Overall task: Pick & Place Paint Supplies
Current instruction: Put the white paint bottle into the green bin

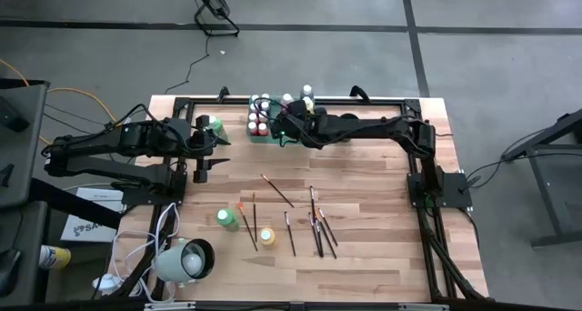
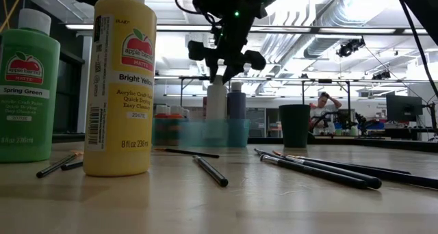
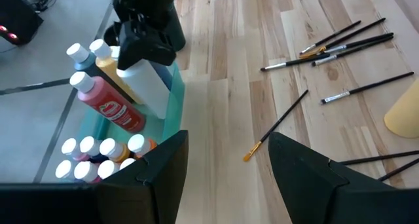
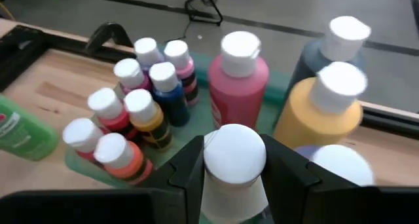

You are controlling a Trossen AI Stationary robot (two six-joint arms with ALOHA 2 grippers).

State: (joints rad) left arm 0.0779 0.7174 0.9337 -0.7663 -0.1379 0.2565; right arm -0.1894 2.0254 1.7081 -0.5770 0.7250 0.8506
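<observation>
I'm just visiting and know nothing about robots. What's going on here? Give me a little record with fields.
Setting: wooden table with two dark robot arms
Right gripper: opening around the white bottle, at the green tray
Left gripper: open, empty, waiting near the tray's side
In the tray: small and larger paint bottles, including a red bottle
Left on the table: green bottle, yellow bottle, several paintbrushes
Also: dark cup

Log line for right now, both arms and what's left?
right gripper: opening around white bottle over green tray | left gripper: open, empty | brushes: on table
</observation>
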